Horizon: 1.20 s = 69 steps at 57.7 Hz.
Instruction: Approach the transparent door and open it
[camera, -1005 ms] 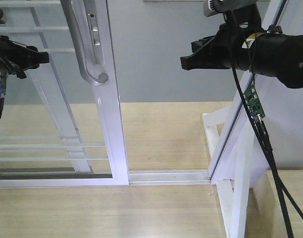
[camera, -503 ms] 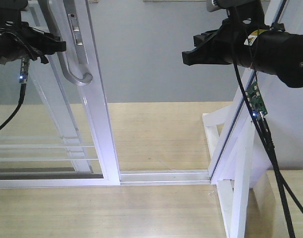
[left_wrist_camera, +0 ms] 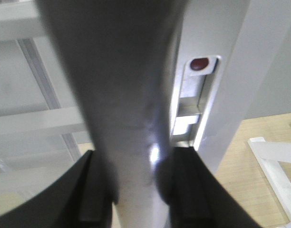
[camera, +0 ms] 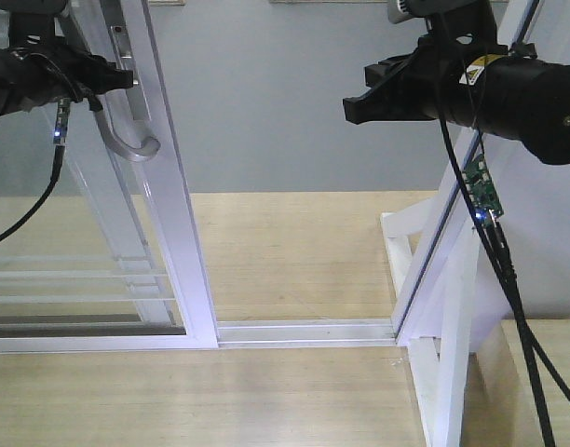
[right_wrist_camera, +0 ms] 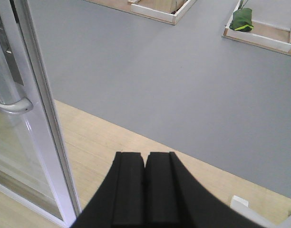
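The transparent door (camera: 169,214) stands at the left in the front view, its glossy white side rail leaning over the floor track. Its curved grey handle (camera: 127,140) sits high on that rail. My left gripper (camera: 117,78) is shut on the handle. In the left wrist view the handle (left_wrist_camera: 121,95) fills the middle, with black fingers (left_wrist_camera: 93,190) pressed on both sides of it at my left gripper (left_wrist_camera: 136,164). My right gripper (camera: 356,106) hangs in the doorway, shut on nothing, its pads (right_wrist_camera: 160,185) touching at the right gripper (right_wrist_camera: 145,159). The door (right_wrist_camera: 45,137) and handle (right_wrist_camera: 12,107) lie to its left.
A floor track (camera: 304,331) runs from the door to a white frame post (camera: 448,279) at the right. A second white-framed glass panel (camera: 99,200) lies behind the door. Beyond the doorway are wood flooring, then grey floor (right_wrist_camera: 150,71), and wooden trays with a green item (right_wrist_camera: 243,20).
The door has slid left along the track, widening the gap. My left gripper moved right toward the handle. The right arm has hardly moved.
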### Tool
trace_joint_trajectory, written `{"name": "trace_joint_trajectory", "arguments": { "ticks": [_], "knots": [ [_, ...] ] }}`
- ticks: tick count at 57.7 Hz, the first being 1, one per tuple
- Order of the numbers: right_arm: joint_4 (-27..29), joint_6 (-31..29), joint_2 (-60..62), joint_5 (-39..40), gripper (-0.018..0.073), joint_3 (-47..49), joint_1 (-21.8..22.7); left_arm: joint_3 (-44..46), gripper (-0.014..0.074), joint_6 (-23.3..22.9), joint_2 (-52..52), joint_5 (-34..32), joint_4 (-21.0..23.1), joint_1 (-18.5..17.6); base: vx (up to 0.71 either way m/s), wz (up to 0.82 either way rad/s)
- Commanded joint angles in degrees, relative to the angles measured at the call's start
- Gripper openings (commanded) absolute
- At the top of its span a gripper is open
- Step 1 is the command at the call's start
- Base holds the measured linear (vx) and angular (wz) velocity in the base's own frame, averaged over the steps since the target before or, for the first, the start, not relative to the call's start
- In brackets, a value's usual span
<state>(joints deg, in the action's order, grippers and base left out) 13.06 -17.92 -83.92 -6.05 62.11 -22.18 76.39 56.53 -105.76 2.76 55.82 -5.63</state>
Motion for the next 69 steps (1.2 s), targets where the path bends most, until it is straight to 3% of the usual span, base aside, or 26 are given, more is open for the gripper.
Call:
{"name": "trace_joint_trajectory", "arguments": {
  "ticks": [1, 6, 27, 48, 69],
  "knots": [
    [-0.1, -0.8, 1.8, 4.7, -0.0005, 1.5, 0.3, 2.2, 0.016, -0.2, 3.5, -3.3, 0.8, -0.1, 0.0, 0.0],
    [-0.1, -0.8, 1.8, 4.8, -0.0005, 1.5, 0.3, 2.2, -0.0011, -0.2, 4.0, -4.9, 0.8, -0.1, 0.0, 0.0],
    [-0.1, -0.8, 1.8, 4.8, -0.0005, 1.5, 0.3, 2.2, -0.0002, -0.1, 7.2, -19.1, 0.8, -0.1, 0.0, 0.0],
    [-0.1, -0.7, 1.8, 5.3, -0.0005, 1.5, 0.3, 2.2, -0.0002, 0.0, 8.1, -19.6, 0.7, 0.6, 0.0, 0.0],
    [-0.1, -0.7, 1.8, 5.3, -0.0005, 1.5, 0.3, 2.2, -0.0002, 0.0, 9.9, -17.4, 0.7, 6.5, 0.0, 0.0]
  ]
}}
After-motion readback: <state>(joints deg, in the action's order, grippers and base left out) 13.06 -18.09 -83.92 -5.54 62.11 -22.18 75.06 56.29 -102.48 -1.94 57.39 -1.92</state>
